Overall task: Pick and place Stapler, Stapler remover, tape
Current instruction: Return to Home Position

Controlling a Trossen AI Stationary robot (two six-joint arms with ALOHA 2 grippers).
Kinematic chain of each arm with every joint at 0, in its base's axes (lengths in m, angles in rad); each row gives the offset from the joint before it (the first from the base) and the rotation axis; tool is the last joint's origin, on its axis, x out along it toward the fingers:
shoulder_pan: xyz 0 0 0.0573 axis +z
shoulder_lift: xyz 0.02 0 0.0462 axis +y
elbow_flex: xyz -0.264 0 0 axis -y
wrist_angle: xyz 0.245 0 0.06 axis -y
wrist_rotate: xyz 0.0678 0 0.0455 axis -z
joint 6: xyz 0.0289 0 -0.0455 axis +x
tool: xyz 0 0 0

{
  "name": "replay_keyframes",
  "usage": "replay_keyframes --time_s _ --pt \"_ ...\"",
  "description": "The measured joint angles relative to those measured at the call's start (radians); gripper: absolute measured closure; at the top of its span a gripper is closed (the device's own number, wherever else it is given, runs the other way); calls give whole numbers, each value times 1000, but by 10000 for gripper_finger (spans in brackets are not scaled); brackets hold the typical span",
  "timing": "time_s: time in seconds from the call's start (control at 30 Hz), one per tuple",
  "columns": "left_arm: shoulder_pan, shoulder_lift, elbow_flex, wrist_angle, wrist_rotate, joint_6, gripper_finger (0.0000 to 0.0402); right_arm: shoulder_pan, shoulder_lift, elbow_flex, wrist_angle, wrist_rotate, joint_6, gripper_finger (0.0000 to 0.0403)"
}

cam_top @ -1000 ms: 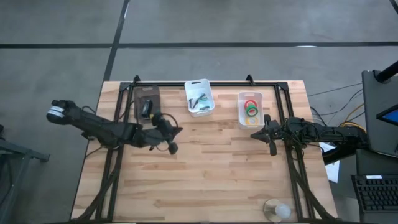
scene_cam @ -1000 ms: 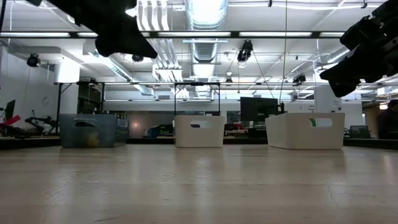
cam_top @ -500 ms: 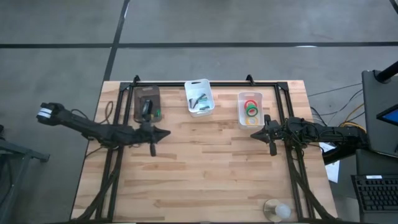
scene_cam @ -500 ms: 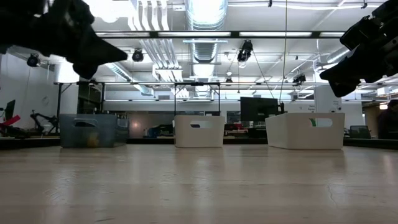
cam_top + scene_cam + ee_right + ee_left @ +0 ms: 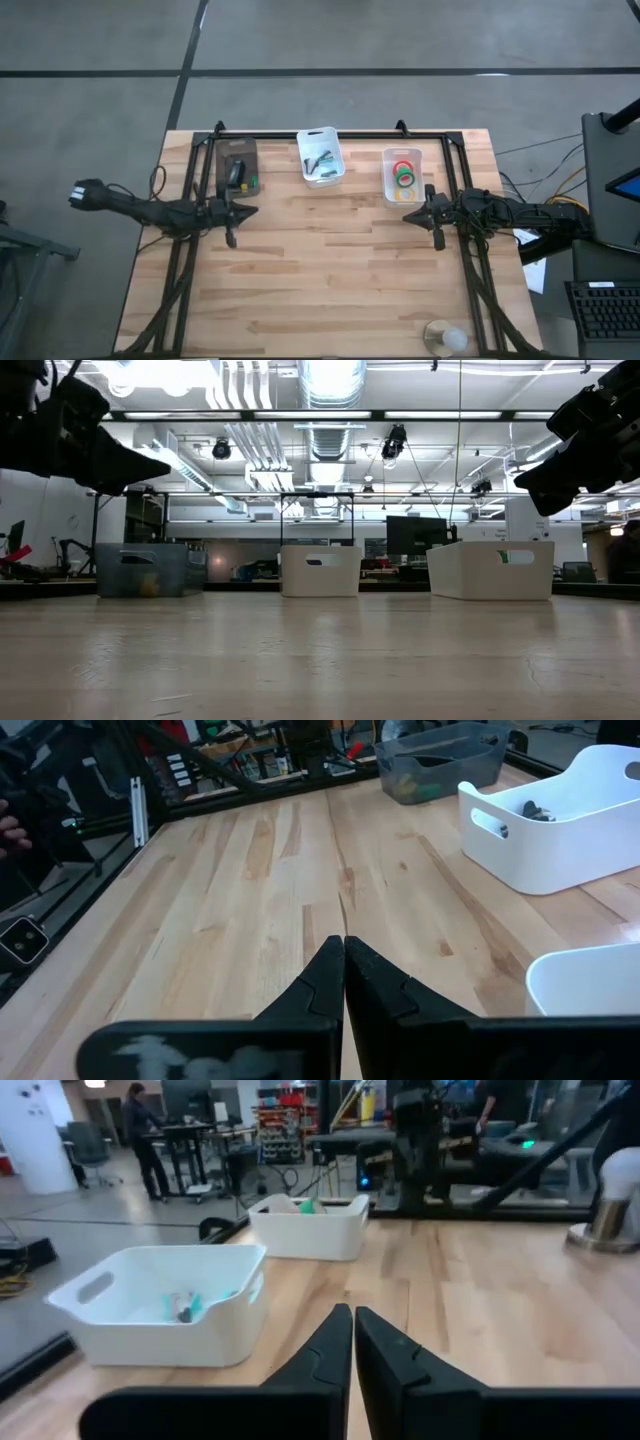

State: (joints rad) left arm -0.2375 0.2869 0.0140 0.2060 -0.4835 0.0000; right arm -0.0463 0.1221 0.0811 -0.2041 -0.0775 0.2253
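In the high view the tape rolls [image 5: 405, 176], green, red and yellow, lie in the right white bin [image 5: 402, 190]. The dark stapler [image 5: 235, 172] lies in the grey bin [image 5: 222, 170]. The staple remover [image 5: 320, 160] lies in the middle white bin [image 5: 335, 170]. My left gripper [image 5: 243, 210] is shut and hangs over bare wood just near of the grey bin; its shut fingers [image 5: 353, 1325] point toward the white bins. My right gripper [image 5: 410, 215], also shut [image 5: 344, 952], hovers just near of the tape bin. Both are above the table in the low view.
The three bins stand in a row along the far edge, seen in the low view as grey [image 5: 140, 570], white [image 5: 320, 570] and white [image 5: 490, 570]. A clear round object [image 5: 445, 338] sits at the near right edge. Bare wood [image 5: 330, 270] spreads across the middle.
My left arm has drawn back toward the table's left edge, carrying its gripper from the table's middle to just near of the grey bin; its fingers stay shut. The right arm and all bins have kept still.
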Motion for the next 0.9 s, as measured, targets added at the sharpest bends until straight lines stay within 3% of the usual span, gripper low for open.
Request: replay_keyframes --time_s 0.2,0.9 --pt "0 -71 -2 -135 -13 -19 381 0 0 0 0 0 0 394" --pt "0 -69 -4 -143 -12 -19 381 0 0 0 0 0 0 394"
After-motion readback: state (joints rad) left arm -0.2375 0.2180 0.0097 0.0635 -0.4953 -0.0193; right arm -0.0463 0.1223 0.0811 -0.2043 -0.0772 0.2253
